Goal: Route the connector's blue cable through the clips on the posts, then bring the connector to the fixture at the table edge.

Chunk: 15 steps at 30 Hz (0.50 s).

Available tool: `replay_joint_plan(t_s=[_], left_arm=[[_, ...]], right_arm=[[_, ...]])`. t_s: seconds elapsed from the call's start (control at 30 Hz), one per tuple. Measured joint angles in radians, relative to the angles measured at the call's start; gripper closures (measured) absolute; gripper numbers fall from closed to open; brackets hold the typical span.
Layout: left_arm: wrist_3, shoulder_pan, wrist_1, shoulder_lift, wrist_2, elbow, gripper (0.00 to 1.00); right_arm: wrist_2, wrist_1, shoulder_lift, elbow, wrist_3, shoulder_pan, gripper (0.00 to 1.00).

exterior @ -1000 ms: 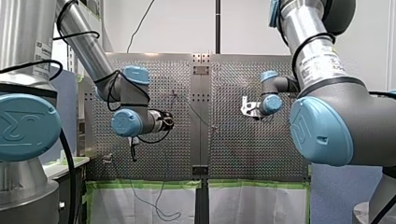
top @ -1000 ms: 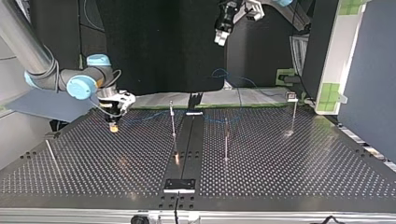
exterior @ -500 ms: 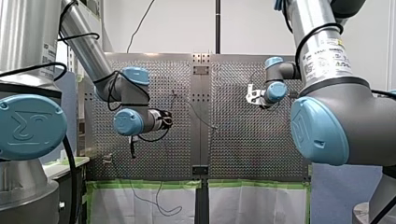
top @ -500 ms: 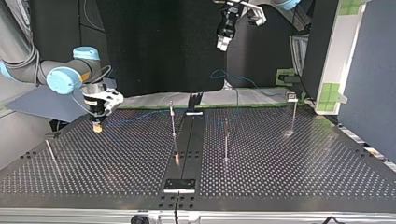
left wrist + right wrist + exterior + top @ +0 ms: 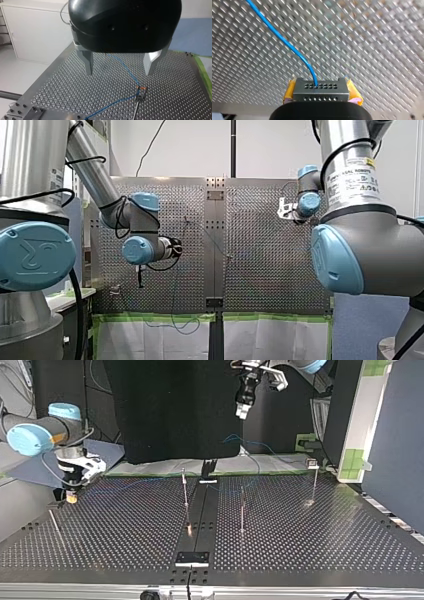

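My right gripper (image 5: pixel 320 100) is shut on the grey connector (image 5: pixel 320 91), held between its yellow pads. The blue cable (image 5: pixel 287 45) leaves the connector's top face and trails away over the perforated table. In the top view my right gripper (image 5: pixel 71 496) hangs just above the table's far left corner, and the cable (image 5: pixel 135 483) runs from it toward the thin post (image 5: pixel 185 487). My left gripper (image 5: pixel 242 410) hovers high behind the table, open and holding nothing. In its wrist view its metal fingers (image 5: pixel 88 63) stand wide above the cable (image 5: pixel 125 67), which passes a clip (image 5: pixel 141 93) on a post.
Two more thin posts (image 5: pixel 242 512) (image 5: pixel 315 482) stand right of the centre rail (image 5: pixel 200 510). A slanted rod (image 5: pixel 52 521) rises near the left edge, close to my right gripper. A black plate (image 5: pixel 192 558) sits at the near edge. Slack cable (image 5: pixel 175 322) hangs over the green-taped edge.
My right gripper has carried the connector toward the top view's left, drawing the cable along. My left gripper has drifted slightly to the right and stays open.
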<state>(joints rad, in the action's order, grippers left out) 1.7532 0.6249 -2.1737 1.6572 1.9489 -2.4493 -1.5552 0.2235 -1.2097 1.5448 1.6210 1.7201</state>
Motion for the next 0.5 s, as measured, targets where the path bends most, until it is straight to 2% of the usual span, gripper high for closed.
replay_joint_plan(t_s=[0.17,0.3,0.5], left_arm=[[-0.008,-0.011,-0.015,0.0,0.002,0.001,0.0],[-0.016,-0.018,-0.023,0.0,0.001,0.004,0.0],[-0.018,-0.028,-0.03,0.001,0.0,0.012,0.0]], right_arm=[[0.01,0.031,-0.038,0.017,-0.016,-0.038,1.0],[0.039,0.065,-0.073,0.034,-0.032,-0.073,1.0],[0.087,0.114,-0.113,0.052,-0.045,-0.122,1.0]])
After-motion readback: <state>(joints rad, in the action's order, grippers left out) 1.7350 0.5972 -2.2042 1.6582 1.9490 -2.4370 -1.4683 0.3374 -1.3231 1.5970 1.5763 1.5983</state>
